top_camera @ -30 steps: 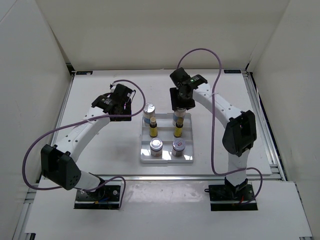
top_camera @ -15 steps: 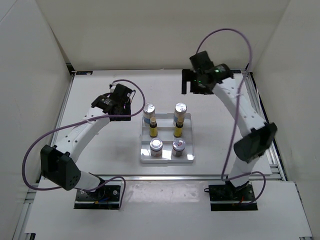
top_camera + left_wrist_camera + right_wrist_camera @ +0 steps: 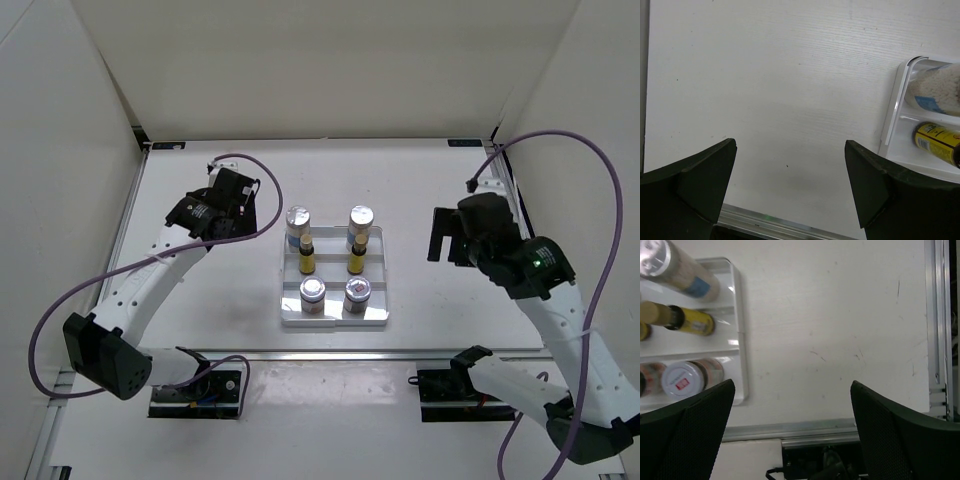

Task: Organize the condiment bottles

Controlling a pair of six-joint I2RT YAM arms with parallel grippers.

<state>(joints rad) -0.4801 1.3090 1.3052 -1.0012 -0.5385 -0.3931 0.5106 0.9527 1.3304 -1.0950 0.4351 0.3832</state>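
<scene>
Six condiment bottles stand in the white stepped tray [image 3: 335,317]. Two white cylinders [image 3: 298,221] [image 3: 360,219] fill the back row. Two yellow tan-capped bottles [image 3: 306,258] [image 3: 354,257] are in the middle, and two silver-lidded jars [image 3: 313,292] [image 3: 357,291] are in front. My left gripper [image 3: 247,213] hovers left of the tray, open and empty [image 3: 790,170]; its view catches the tray's corner [image 3: 891,117], a white cylinder [image 3: 936,90] and a yellow bottle [image 3: 935,141]. My right gripper [image 3: 440,238] hangs right of the tray, open and empty [image 3: 792,410].
White walls close in the table on three sides. A metal rail [image 3: 525,250] runs along the right edge and another along the near edge [image 3: 805,430]. The right arm's purple cable [image 3: 600,170] loops high at the right. Both arm bases [image 3: 198,392] [image 3: 465,392] sit at the front.
My right gripper has opened off the back-right white cylinder and swung away to the right of the tray. The left gripper has barely moved.
</scene>
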